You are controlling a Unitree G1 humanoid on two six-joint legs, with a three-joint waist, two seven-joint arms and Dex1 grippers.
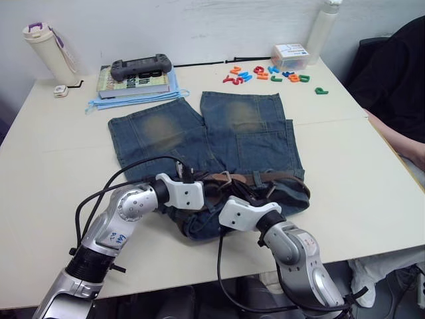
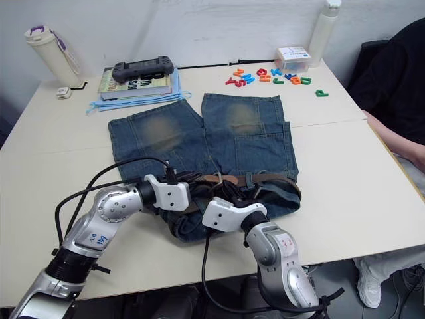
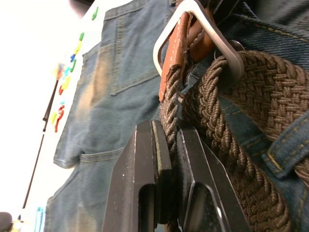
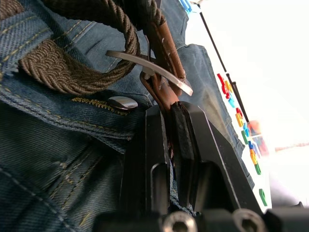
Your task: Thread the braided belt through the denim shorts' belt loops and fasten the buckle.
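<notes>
One pair of denim shorts (image 1: 219,139) lies flat in the middle of the desk (image 1: 60,166), waistband toward the near edge and both legs pointing at the far edge, each leg with one yellowish worn patch. One braided belt (image 1: 272,177) runs along the waistband, passing under at least one belt loop (image 3: 285,154) seen in the left wrist view. Its silver buckle (image 3: 203,34) sits near the middle of the waistband, with the woven strap passing through the frame.

Two grippers work at the waistband, close together. The left gripper (image 3: 166,150) has its two black fingers pinched on the braided belt just behind the tan leather end piece (image 3: 175,53). The right gripper (image 4: 169,125) is clamped on a strip of tan leather (image 4: 164,43) right beside the buckle; a metal shorts button (image 4: 122,102) shows just next to it.

Toward the far left corner stand one cream bottle (image 1: 46,50) with a purple cap loop, one small white device (image 1: 60,91), and a stack of one book (image 1: 136,83) with one black handheld game controller (image 1: 141,66) on top and one blue face mask (image 1: 129,100) underneath; the book's spine lettering cannot be read. Along the far edge toward the right lie about a dozen coloured plastic letters (image 1: 265,74), one small box (image 1: 292,56) with unreadable print, and one white bottle (image 1: 322,30). A person's arm (image 1: 402,143) rests at the right edge.
</notes>
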